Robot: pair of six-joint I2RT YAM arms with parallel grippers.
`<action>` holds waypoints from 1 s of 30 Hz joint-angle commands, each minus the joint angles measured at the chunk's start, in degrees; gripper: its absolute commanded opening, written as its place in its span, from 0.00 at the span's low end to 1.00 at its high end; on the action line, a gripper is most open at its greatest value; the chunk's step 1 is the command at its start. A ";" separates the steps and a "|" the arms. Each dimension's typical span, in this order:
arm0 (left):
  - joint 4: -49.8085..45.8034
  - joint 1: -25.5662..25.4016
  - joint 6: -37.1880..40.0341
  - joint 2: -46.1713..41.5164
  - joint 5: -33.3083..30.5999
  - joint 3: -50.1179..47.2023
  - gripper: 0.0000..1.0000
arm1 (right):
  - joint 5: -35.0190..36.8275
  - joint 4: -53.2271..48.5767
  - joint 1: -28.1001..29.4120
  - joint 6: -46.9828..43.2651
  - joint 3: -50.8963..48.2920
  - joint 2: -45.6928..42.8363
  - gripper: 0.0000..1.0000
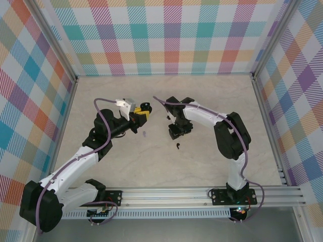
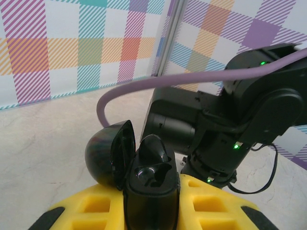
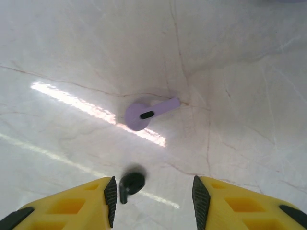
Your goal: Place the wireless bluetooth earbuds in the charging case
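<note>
One at a time: centre the spread right gripper over the black earbud, pinch gently, left gripper clenched on the open case.

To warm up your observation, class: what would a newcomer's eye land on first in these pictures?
The open black charging case, lid tipped back, clamped in the yellow-fingered left pincer. Then a lilac earbud lying on the marbled table, with a black earbud between the tips of the open right pincer.
</note>
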 commanded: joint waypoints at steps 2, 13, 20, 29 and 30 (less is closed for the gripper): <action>1.33 0.42 -0.42 -0.16 1.50 0.12 0.00 | -3.87 -1.46 0.19 3.10 -1.70 -1.82 0.48; 1.51 0.44 -0.40 -0.02 2.01 0.15 0.00 | -7.27 -0.57 0.71 3.52 -4.43 -1.59 0.47; 1.41 0.48 -0.60 -0.03 2.13 0.17 0.00 | -7.27 -0.79 1.11 3.93 -4.25 0.04 0.44; 1.43 0.42 -0.88 -0.07 2.22 -0.14 0.00 | -5.45 -1.06 1.75 5.22 -4.16 1.87 0.41; 1.42 0.44 -0.84 -0.03 2.15 -0.09 0.00 | -5.27 -1.09 1.78 5.42 -4.16 2.07 0.41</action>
